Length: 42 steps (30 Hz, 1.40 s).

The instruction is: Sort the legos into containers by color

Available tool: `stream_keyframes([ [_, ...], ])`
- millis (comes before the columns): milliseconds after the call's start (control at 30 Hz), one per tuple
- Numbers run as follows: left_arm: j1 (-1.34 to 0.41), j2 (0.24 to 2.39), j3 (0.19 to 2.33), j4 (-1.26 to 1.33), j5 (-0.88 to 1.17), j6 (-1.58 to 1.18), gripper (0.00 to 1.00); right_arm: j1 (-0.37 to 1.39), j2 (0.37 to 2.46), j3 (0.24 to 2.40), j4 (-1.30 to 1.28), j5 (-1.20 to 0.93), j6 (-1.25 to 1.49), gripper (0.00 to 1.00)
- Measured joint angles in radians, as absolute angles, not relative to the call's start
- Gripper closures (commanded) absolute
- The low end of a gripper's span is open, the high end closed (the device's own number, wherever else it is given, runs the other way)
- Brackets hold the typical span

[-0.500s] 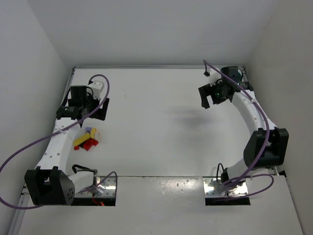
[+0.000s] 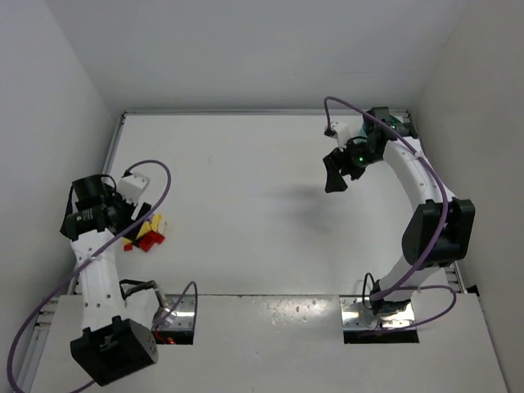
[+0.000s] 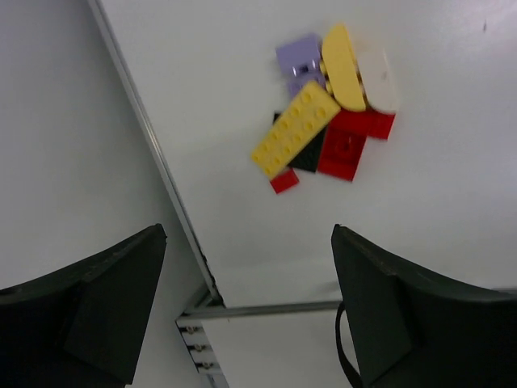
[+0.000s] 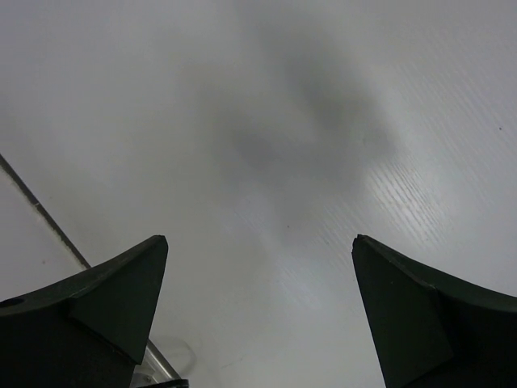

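From above, the legos (image 2: 148,232) lie in one tight heap near the left edge of the table (image 2: 246,205). The left gripper (image 2: 131,217) is just beside them, and the right gripper (image 2: 337,176) hangs well apart over the far right. The left arm is therefore clearly the nearer one. We cannot pick out the dish with any certainty here.

In the left wrist view, the left gripper (image 3: 246,234) has its fingers spread wide and holds nothing. The heap sits ahead of the tips, a little toward the right finger. The long yellow plate (image 3: 295,129) runs diagonally from near-left to far-right, so we judge that a wrist turn is needed to close across its width. A purple brick (image 3: 299,65) lies beyond it and red ones (image 3: 347,141) beside it.

In the right wrist view, the right gripper (image 4: 258,238) is likewise spread, with only bare table below.

We can read no writing or brand anywhere.
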<state>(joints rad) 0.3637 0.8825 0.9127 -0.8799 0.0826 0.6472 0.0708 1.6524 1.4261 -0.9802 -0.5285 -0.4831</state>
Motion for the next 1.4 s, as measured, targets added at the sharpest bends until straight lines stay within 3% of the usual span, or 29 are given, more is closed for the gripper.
stream_keyframes([
  [167, 0.551, 0.939, 0.887, -1.001, 0.221, 0.873, 0.16, 0.071, 1.698, 1.465, -1.005, -0.584, -0.514, 0.04],
  [533, 0.828, 1.353, 1.023, -1.148, 0.443, 1.257, 0.16, 0.075, 1.716, 1.465, -1.047, -0.579, -0.546, 0.04],
  [900, 0.846, 1.395, 0.972, -1.094, 0.504, 1.499, 0.16, 0.076, 1.72, 1.465, -1.053, -0.553, -0.551, 0.04],
  [1400, 0.833, 1.589, 0.957, -0.976, 0.543, 1.551, 0.19, 0.088, 1.72, 1.464, -1.053, -0.522, -0.555, 0.04],
])
